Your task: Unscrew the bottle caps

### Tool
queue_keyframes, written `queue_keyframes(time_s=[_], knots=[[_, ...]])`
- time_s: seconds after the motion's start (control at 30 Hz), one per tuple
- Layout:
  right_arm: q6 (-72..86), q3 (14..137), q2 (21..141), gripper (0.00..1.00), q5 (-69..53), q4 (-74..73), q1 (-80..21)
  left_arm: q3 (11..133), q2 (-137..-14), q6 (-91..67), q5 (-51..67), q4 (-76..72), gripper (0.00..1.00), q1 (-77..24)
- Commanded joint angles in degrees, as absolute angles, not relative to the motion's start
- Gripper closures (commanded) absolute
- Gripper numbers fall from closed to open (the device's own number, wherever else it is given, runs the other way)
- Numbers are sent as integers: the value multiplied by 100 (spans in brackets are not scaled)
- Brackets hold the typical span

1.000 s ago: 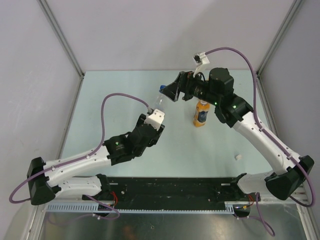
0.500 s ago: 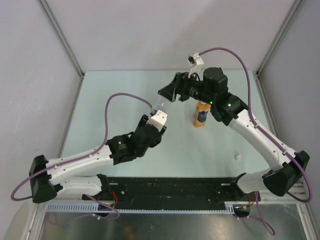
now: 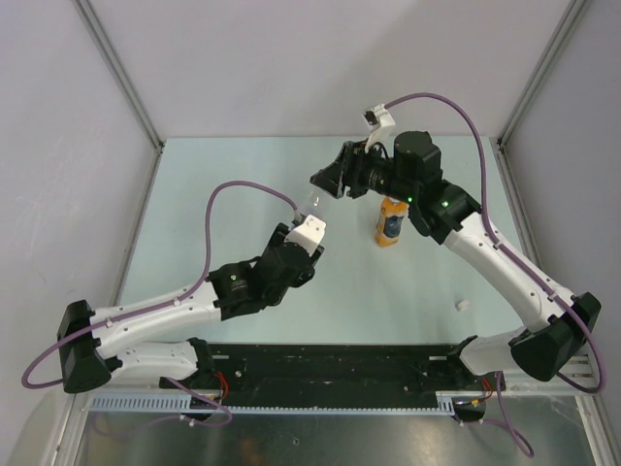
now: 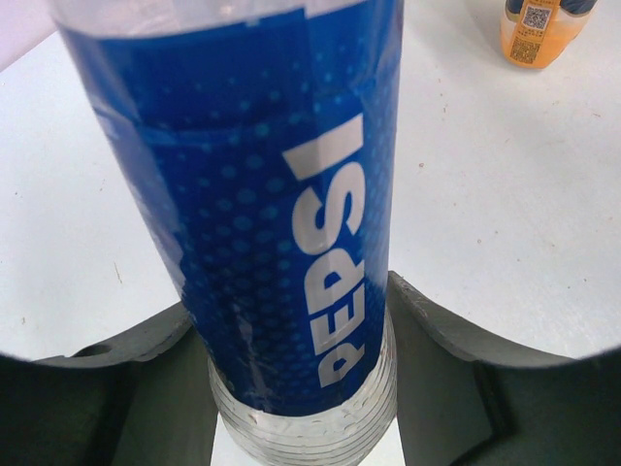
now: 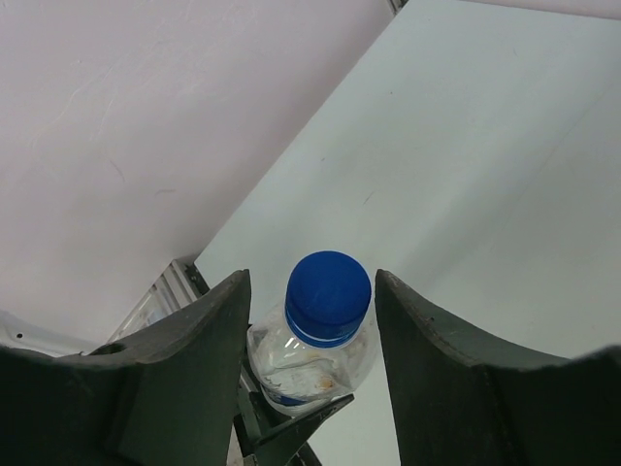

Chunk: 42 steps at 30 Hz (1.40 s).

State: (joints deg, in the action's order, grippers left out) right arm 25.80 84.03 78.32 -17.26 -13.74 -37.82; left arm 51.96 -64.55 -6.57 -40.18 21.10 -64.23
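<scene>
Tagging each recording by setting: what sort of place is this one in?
Probably a lab test cell, not a home or shop: a pale table boxed in by plain white panels on metal frame posts, with the left arm and right arm mounted at its near edge.

The Pepsi bottle (image 3: pixel 310 201), at the middle of the table (image 3: pixel 194 204), sits between the fingers of the left gripper (image 4: pixel 296 335), its cap (image 5: pixel 330 296) between those of the right gripper (image 5: pixel 312 291). The short bottle (image 3: pixel 390 221) stands just right of it; a loose cap (image 3: pixel 463 306) lies front right.

White-shelled arms (image 3: pixel 155 313) with black joints, looping purple cables (image 3: pixel 233 189), dark grey jaws, small green lights (image 3: pixel 415 201).
</scene>
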Motion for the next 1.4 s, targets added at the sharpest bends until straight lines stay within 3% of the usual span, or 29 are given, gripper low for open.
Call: queue_keyframes(time_s=[0.0, 0.5, 1.37], knots=[[2512, 8676, 7752, 43, -1673, -1413, -3785, 5429, -6456, -712, -4198, 2114, 100, -6501], [2548, 8577, 7709, 79, -1730, -1348, -3662, 5446, -6536, -694, -4214, 2164, 100, -6532], [2469, 8487, 7512, 92, -1856, -1319, -3436, 5387, -6623, -752, -4033, 2173, 100, -6530]])
